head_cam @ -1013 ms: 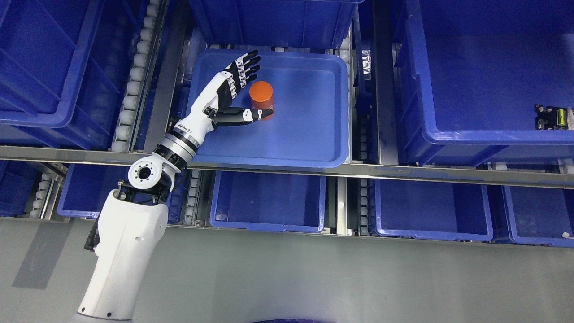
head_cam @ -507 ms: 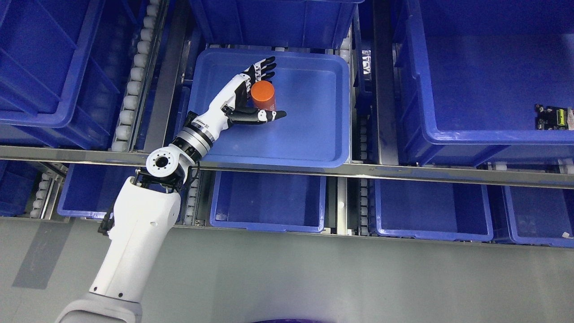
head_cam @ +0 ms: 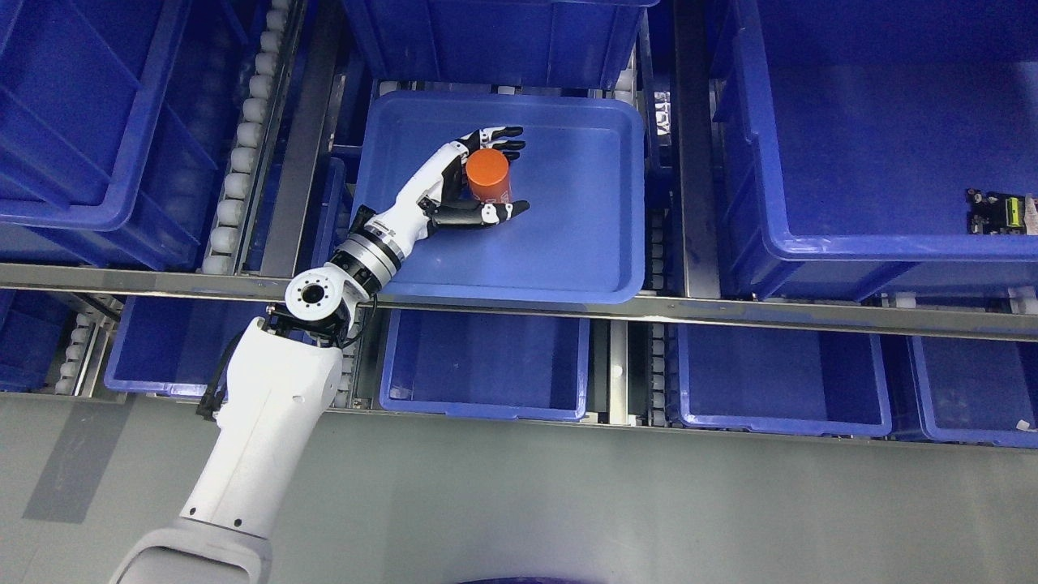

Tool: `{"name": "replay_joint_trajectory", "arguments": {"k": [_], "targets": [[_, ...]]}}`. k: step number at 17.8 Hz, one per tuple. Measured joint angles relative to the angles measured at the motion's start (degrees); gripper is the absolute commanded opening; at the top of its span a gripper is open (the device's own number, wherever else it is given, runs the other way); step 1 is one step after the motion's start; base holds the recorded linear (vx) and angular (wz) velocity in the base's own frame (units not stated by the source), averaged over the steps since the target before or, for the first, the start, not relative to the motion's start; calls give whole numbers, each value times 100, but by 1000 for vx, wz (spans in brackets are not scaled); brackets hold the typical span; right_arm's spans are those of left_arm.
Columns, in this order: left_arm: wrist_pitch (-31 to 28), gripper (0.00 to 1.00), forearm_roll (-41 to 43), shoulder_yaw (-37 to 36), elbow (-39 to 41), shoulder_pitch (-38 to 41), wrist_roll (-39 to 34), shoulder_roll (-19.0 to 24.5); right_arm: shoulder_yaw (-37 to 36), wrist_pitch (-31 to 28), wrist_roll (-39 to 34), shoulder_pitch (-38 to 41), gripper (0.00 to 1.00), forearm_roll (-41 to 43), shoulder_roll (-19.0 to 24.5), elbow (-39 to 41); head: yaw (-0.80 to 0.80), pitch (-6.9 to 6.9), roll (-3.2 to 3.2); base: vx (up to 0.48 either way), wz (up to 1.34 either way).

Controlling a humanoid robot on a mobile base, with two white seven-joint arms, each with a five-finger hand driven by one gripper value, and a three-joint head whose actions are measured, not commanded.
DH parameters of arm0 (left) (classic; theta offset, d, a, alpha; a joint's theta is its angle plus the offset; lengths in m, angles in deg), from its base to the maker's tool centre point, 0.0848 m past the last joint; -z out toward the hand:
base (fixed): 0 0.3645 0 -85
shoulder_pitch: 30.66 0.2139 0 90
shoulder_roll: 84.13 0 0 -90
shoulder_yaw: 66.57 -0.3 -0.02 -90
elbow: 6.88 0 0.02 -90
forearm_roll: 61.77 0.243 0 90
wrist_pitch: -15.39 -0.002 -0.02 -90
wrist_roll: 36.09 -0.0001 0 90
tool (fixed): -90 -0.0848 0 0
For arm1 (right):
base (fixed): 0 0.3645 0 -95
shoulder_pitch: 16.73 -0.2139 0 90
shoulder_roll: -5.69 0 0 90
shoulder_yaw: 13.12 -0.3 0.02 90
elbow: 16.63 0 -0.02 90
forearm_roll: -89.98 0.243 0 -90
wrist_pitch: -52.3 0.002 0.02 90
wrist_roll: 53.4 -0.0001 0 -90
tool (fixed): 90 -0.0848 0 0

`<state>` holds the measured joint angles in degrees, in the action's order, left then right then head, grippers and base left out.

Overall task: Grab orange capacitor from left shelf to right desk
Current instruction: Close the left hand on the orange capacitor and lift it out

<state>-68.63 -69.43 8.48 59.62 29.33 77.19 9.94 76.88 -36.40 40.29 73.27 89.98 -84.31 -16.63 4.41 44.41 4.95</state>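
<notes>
Reaching in from the lower left, my left arm (head_cam: 268, 430) crosses the metal shelf rail (head_cam: 730, 312) and ends with my left hand (head_cam: 470, 182) inside the shallow blue tray (head_cam: 568, 243) on the upper shelf level. The orange capacitor (head_cam: 486, 173) stands upright on the tray floor, in the tray's upper left-of-centre area, and sits within the span of my hand. My fingers (head_cam: 504, 139) curve around its far side, and my thumb (head_cam: 486, 214) lies along its near side, pointing right. Fingers and thumb are partly curled about the cylinder and appear to be at or very near its wall; whether firm contact is made I cannot tell from this view, and the capacitor rests on the tray, not lifted. My palm faces the capacitor from the left. Deep blue bins (head_cam: 876, 138) flank the tray on both sides and behind it, and a row of smaller blue bins (head_cam: 486, 365) sits on the lower level beneath the rail. A small circuit board (head_cam: 999, 212) lies at the right edge of the large right-hand bin. Grey floor (head_cam: 649, 511) fills the bottom of the view.
</notes>
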Motion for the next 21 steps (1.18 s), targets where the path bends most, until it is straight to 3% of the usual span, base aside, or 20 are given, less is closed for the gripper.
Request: {"name": "replay_joint_trajectory", "arguments": {"k": [4,6,15,21], "targets": [[134,11,26,163,-167,-4,170,-141,0,0,0,0,100,0,0,0,0,0,0,0,0],[325,0,36,267,-256,3,296,-187,0,0,0,0,100,0,0,0,0,0,0,0,0],[800,1,-159,809,-442,-47,394,-320,0,0,0,1,100,0,0,0,0,0,0,-6,-29],[1065,1,-586,1245,45,-169,-83,-358,0,0,0,0,100,0,0,0,0,0,0,3,13]]}}
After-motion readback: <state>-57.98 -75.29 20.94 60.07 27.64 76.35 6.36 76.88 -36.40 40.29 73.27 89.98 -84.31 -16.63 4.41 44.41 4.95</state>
